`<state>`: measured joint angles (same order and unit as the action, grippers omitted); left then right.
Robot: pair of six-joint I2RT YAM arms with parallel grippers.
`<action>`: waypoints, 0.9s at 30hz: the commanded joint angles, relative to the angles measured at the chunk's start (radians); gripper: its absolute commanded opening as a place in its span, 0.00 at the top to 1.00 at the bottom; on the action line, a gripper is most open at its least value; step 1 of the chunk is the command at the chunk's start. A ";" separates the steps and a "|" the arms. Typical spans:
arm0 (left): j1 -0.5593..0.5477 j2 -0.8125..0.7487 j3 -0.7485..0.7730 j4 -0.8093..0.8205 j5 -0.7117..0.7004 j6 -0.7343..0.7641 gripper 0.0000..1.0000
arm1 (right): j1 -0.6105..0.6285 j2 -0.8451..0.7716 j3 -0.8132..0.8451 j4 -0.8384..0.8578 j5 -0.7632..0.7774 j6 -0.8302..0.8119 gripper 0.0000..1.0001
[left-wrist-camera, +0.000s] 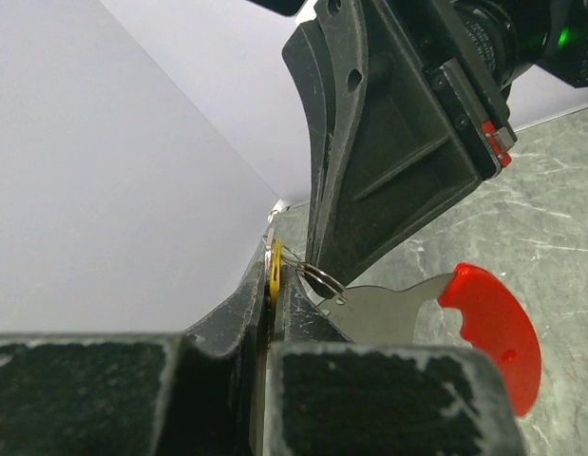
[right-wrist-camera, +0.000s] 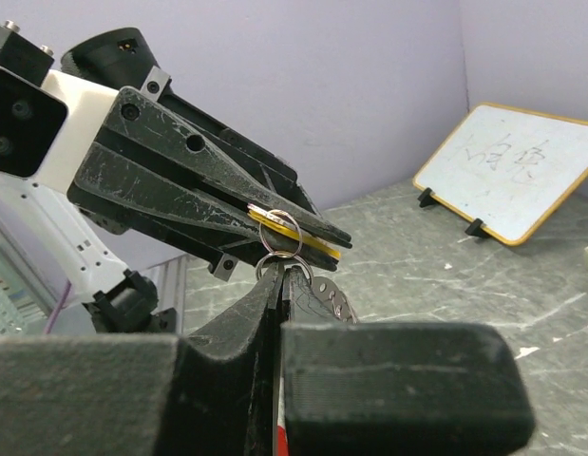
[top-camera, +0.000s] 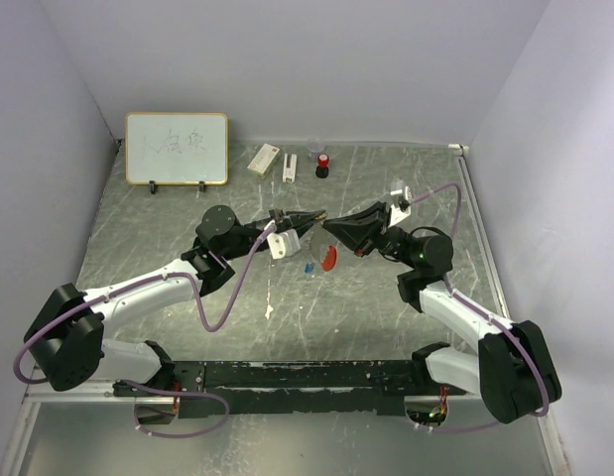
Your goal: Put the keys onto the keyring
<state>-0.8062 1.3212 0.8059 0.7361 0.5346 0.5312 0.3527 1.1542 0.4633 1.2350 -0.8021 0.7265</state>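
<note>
Right wrist, unlike top external, shows left tool (right-wrist-camera: 324, 243) clamping gold key (right-wrist-camera: 294, 231), right tool (right-wrist-camera: 279, 277) pinching keyring (right-wrist-camera: 329, 296)

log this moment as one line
left pincer: shut on gold key | right pincer: shut on keyring, red tag hanging | blue key: hanging from keyring

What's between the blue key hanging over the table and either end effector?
Nothing visible covers the blue key; it hangs bare over the table. The red tag hangs close beside it. Above it, the left end effector is shut on the gold key, the right end effector on the keyring.
</note>
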 commanded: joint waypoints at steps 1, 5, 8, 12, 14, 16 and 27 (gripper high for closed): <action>0.002 -0.002 0.052 0.004 -0.041 0.038 0.93 | -0.005 -0.064 0.015 -0.151 0.032 -0.103 1.00; 0.003 0.005 0.059 -0.038 -0.083 0.057 0.94 | -0.004 -0.150 0.047 -0.390 0.076 -0.254 1.00; 0.003 0.014 0.060 -0.052 -0.099 0.056 0.93 | -0.003 -0.200 0.074 -0.563 0.115 -0.361 1.00; 0.002 0.020 0.056 -0.044 -0.098 0.047 0.93 | -0.004 -0.231 0.107 -0.692 0.135 -0.443 1.00; 0.002 0.024 0.053 -0.037 -0.093 0.044 0.93 | -0.004 -0.236 0.118 -0.727 0.151 -0.452 0.99; 0.001 0.024 0.042 -0.017 -0.087 0.042 0.93 | -0.004 -0.236 0.124 -0.740 0.158 -0.450 0.85; 0.001 0.008 0.025 0.014 -0.037 -0.018 0.93 | -0.003 -0.242 0.039 -0.584 0.183 -0.366 0.82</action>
<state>-0.8062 1.3430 0.8158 0.7124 0.4656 0.5594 0.3527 0.9310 0.5430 0.5739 -0.6544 0.3279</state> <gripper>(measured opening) 0.097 0.192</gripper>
